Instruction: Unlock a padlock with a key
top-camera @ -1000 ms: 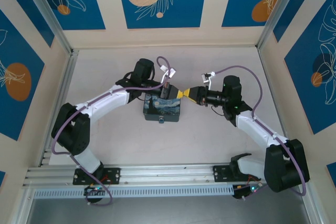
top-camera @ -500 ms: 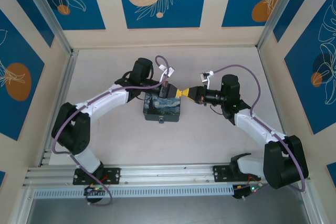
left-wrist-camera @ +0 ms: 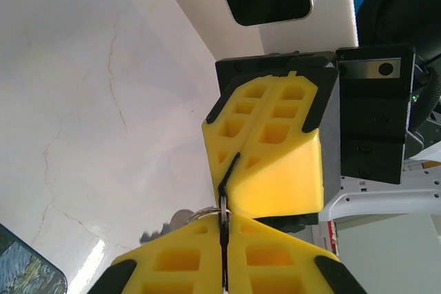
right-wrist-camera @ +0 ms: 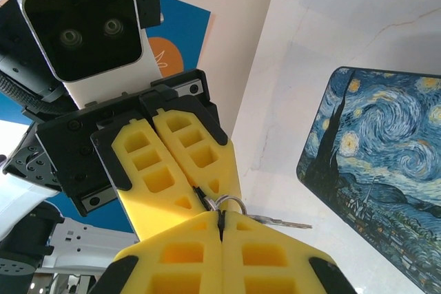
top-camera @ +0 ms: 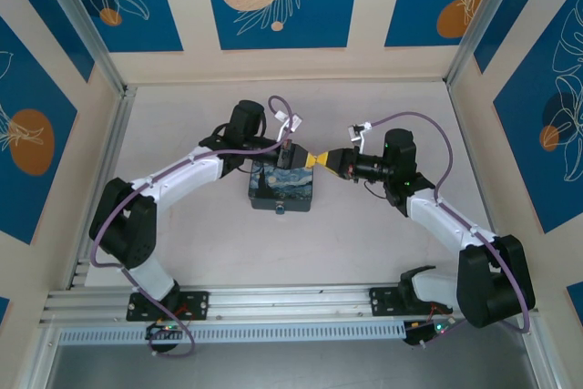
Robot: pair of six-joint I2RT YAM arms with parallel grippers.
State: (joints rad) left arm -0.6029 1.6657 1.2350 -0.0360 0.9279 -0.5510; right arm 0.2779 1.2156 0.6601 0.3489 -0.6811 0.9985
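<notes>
Right wrist view: right gripper [right-wrist-camera: 220,217] and left gripper [right-wrist-camera: 198,194] pinched shut, tip to tip, on key [right-wrist-camera: 279,224] (blade pointing frame-right, toward box [right-wrist-camera: 372,170]); padlock [top-camera: 279,209] at box's lower edge, below both in top view.

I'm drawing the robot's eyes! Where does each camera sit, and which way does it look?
Top external: above, behind the arms, looking down at the table; both arms, left gripper and right gripper tip to tip by the night-sky box.
Left wrist: on the left arm, looking past its own yellow fingers at the right gripper.
Right wrist: on the right arm, looking past its own fingers at the left gripper and box.
Shared: both wrist views see the small metal ring between the tips.
</notes>
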